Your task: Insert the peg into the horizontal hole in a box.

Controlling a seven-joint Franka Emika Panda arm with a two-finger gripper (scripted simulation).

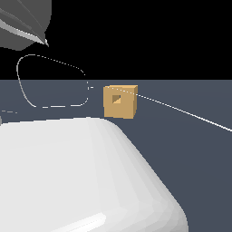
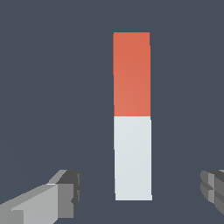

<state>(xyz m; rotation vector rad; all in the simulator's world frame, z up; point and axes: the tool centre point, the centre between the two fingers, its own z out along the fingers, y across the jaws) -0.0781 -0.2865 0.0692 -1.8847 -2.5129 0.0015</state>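
The peg (image 2: 132,87) lies flat on the dark grey floor in the wrist view, a bar with one red-orange half and one white half. My gripper (image 2: 141,189) is open, hovering above the peg's white end; one grey finger (image 2: 65,192) stands on each side, well apart from the bar. The peg and the gripper do not show in the exterior view. There the tan box (image 1: 124,106) sits on the floor, and the hole (image 1: 117,99), a small dark square, opens in the face turned toward the exterior camera.
A large white rounded part of the robot (image 1: 68,172) fills the lower left of the exterior view. A grey arm part (image 1: 22,22) shows at the top left. A thin white line (image 1: 190,114) runs across the floor from the box toward the right.
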